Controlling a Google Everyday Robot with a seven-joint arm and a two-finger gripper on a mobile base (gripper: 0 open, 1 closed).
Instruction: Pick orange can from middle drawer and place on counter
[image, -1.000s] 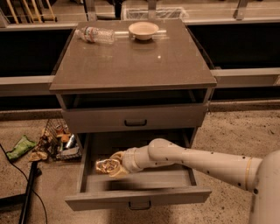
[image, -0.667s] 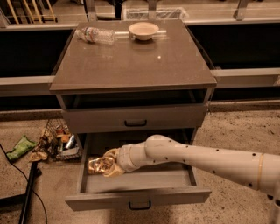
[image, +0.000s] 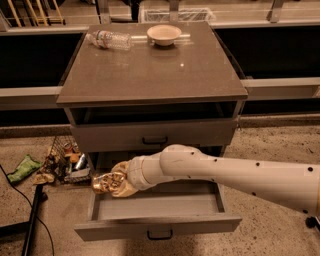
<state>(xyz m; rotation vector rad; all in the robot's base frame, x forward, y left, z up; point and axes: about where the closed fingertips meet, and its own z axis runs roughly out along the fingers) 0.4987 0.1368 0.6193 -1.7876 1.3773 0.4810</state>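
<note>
The orange can is a shiny gold-orange can held in my gripper, above the left edge of the open middle drawer. The gripper is shut on the can, at the end of my white arm that reaches in from the right. The can is lifted clear of the drawer floor. The counter is the grey-brown top slab of the cabinet, above and behind the gripper.
A clear plastic water bottle lies at the counter's back left, a beige bowl at the back middle. The upper drawer is closed. A wire basket of clutter and a green rag lie on the floor left of the cabinet.
My gripper has risen and moved left with the can, from inside the drawer to above its left edge.
</note>
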